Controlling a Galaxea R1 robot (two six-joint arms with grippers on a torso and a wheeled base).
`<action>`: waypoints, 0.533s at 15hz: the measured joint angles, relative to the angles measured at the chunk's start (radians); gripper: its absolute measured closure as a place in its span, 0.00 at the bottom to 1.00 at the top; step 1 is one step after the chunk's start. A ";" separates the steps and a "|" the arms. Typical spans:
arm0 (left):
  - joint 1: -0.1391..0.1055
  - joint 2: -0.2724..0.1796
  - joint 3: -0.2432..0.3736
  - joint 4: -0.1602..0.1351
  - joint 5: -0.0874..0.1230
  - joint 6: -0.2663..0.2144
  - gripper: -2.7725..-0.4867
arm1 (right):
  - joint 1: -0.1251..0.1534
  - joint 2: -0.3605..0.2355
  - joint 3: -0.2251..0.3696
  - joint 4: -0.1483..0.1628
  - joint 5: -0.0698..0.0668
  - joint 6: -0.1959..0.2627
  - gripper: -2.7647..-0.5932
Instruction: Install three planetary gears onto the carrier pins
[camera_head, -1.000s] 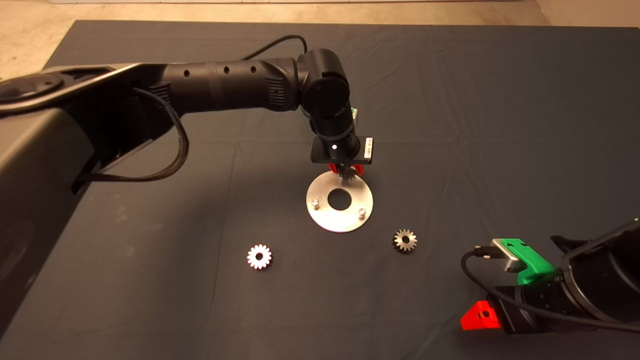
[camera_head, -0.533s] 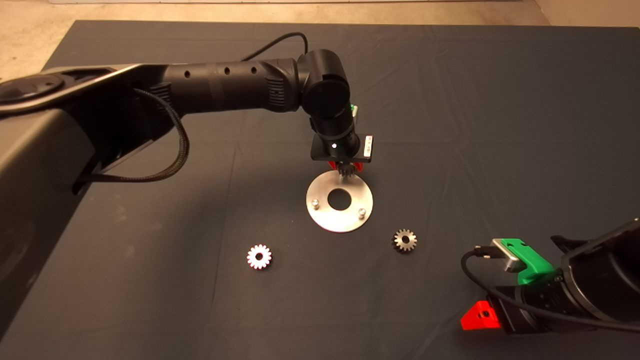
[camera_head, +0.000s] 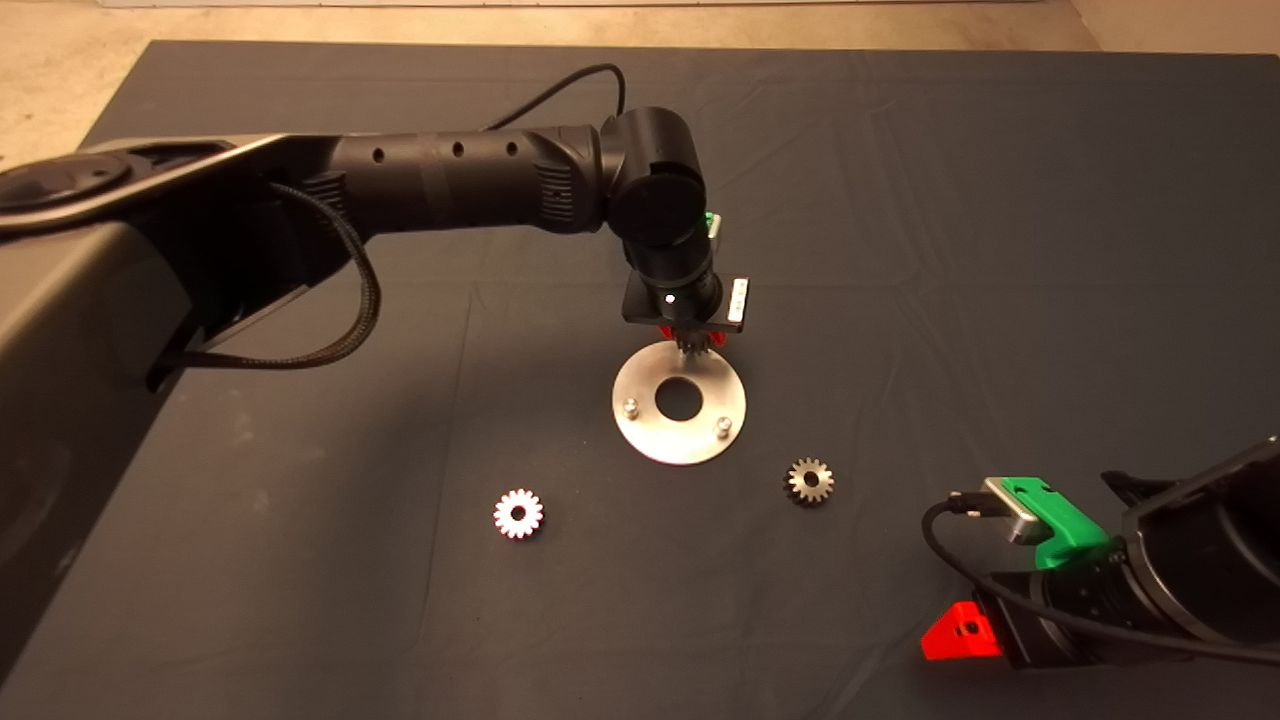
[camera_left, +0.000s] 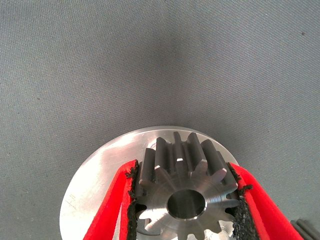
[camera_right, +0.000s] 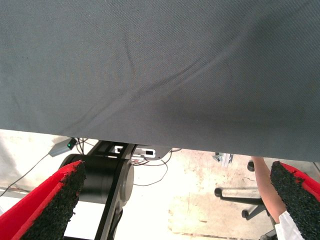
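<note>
The silver disc (camera_head: 679, 430) lies mid-mat with two bare carrier pins (camera_head: 630, 407) (camera_head: 723, 426) standing on its near half; the far pin is hidden under my left gripper. My left gripper (camera_head: 690, 340) hangs over the disc's far edge, shut on a grey planetary gear (camera_left: 185, 192) held between the black pads (camera_left: 131, 205), just above the disc (camera_left: 100, 175). Two more planetary gears lie flat on the mat: one (camera_head: 518, 513) near left of the disc, one (camera_head: 809, 481) near right. My right gripper (camera_head: 960, 634) waits at the lower right, open, with its fingers (camera_right: 50, 200) wide apart.
The dark mat (camera_head: 1000, 250) has creases across its far half. Beyond the mat's edge the right wrist view shows a black cylinder base (camera_right: 107, 182), cables, a chair's wheeled foot (camera_right: 240, 197) and a person's arm (camera_right: 267, 187).
My left gripper has shifted slightly lower and toward the disc's far edge with the gear still in it. The loose gears and right arm have not moved.
</note>
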 joint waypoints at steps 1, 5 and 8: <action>0.000 0.000 0.000 0.000 0.000 0.000 0.79 | 0.000 0.000 0.000 0.000 0.000 0.000 0.01; 0.002 0.000 0.000 0.004 0.001 0.000 0.80 | 0.000 0.000 0.000 0.000 0.000 0.000 0.01; 0.002 0.000 0.000 0.005 0.004 0.000 0.81 | 0.000 0.000 0.000 0.000 0.000 0.000 0.01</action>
